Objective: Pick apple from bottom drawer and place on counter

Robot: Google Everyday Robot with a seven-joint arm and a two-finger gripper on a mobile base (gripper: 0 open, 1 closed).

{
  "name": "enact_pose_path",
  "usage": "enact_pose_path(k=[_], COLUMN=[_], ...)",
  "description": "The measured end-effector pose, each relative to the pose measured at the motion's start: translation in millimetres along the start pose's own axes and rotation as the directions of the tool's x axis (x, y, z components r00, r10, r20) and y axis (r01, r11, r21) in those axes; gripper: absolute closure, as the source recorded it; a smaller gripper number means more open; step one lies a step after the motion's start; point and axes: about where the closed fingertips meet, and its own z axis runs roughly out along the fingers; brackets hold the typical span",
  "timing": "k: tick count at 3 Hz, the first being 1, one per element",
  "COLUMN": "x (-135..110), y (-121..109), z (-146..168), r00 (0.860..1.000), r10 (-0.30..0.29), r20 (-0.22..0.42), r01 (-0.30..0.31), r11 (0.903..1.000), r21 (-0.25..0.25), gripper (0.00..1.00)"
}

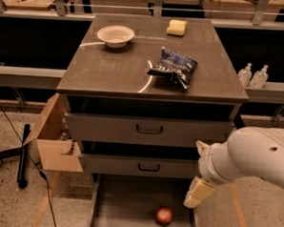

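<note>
gripper [197,194]: over right rail of open bottom drawer [122,207], fully open | apple [164,215]: on the drawer floor, below-left of gripper, near, not touching | counter [111,71]: well above gripper, up-left; bears white bowl [115,35], yellow sponge [177,27], blue snack bag [173,68]

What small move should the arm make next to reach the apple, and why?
Probably move the gripper a little to the left and down, toward the apple. The apple lies on the floor of the open bottom drawer, near its right side. The gripper hangs over the drawer's right edge, above the apple and to its right, and does not touch it.
</note>
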Motion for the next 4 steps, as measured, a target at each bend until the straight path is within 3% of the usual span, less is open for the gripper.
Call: enact_pose_path(k=[1,2,3,4], x=[-0.3,14.6,39.8,54.5], y=[1.6,25.2,48.9,57.0], z=[1.4,51.9,131.6,215.9], r00=[1.0,0.996,0.981,0.938], r10=[0.018,0.088,0.191,0.319], r20=[-0.013,0.009,0.038,0.135], r01=[-0.018,-0.087,-0.188,-0.311], r11=[0.9998,0.9959,0.9796,0.9475], r21=[0.012,-0.024,-0.07,-0.073], gripper=[0.0,0.0,0.0,0.0])
